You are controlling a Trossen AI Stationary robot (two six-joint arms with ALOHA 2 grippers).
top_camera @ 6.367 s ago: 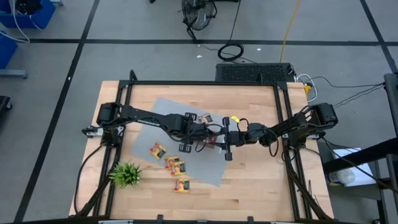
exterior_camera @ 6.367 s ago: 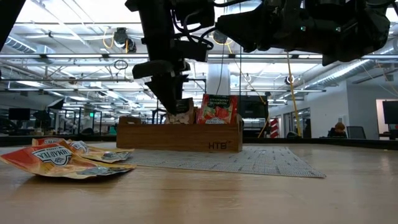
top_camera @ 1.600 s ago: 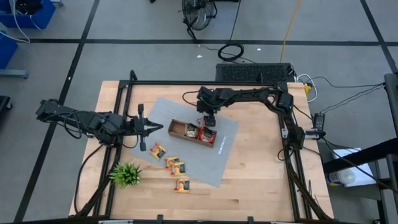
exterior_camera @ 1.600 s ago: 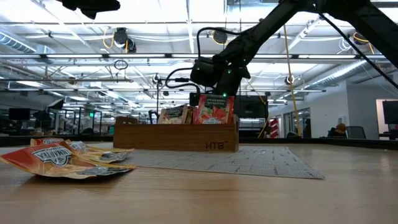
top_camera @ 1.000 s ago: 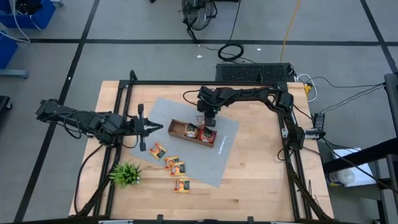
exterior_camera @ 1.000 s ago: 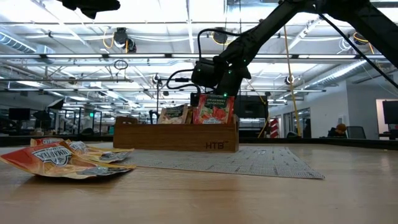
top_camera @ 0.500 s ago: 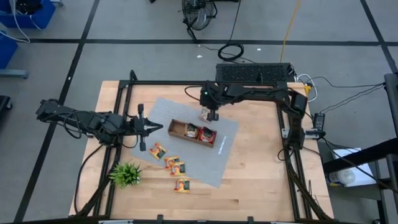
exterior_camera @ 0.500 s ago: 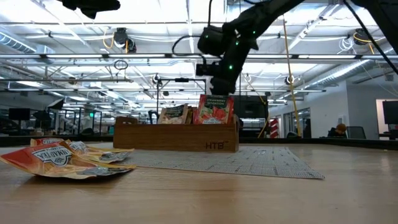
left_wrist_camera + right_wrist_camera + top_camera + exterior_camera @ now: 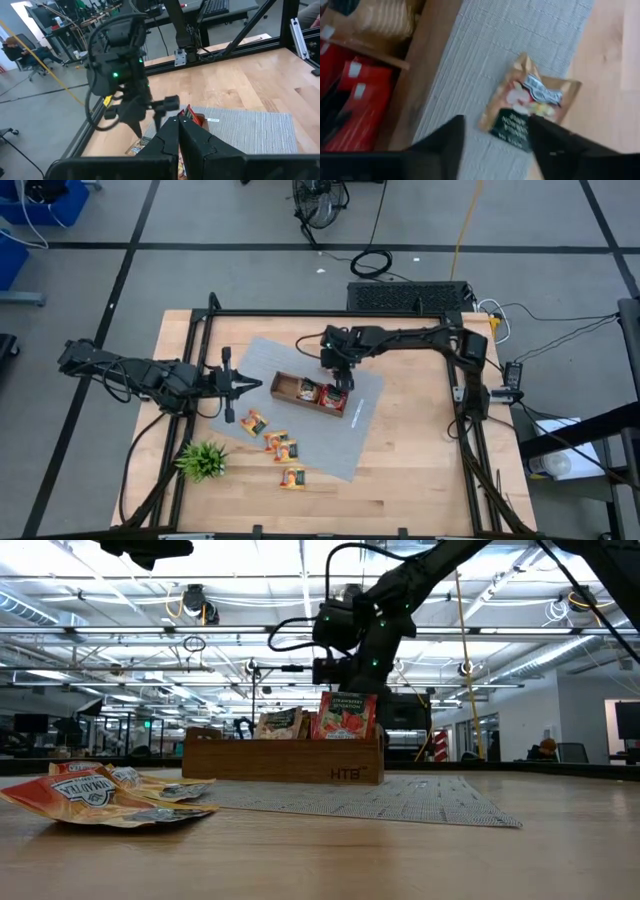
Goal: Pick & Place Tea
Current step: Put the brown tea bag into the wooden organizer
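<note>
Sachets: four small orange-yellow tea sachets [image 9: 273, 442] lay lower left, three on the grey woven mat [image 9: 360, 405], one just off it; others stood in the brown wooden tray [image 9: 284, 393].
Right gripper [image 9: 338, 373]: open, empty, above a loose pale sachet [image 9: 529, 102].
Left gripper [image 9: 240, 385]: shut, idle, left.
Risk: sachet might slide on closing.
Writing: "HTB" on tray.

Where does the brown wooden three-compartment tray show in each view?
High: mid-table, the brown wooden three-compartment tray.
Low: centre, front wall facing us.
Left wrist: mostly hidden behind the left gripper.
Right wrist: its wall runs diagonally.
Shared landmark: the grey woven mat beneath it.
</note>
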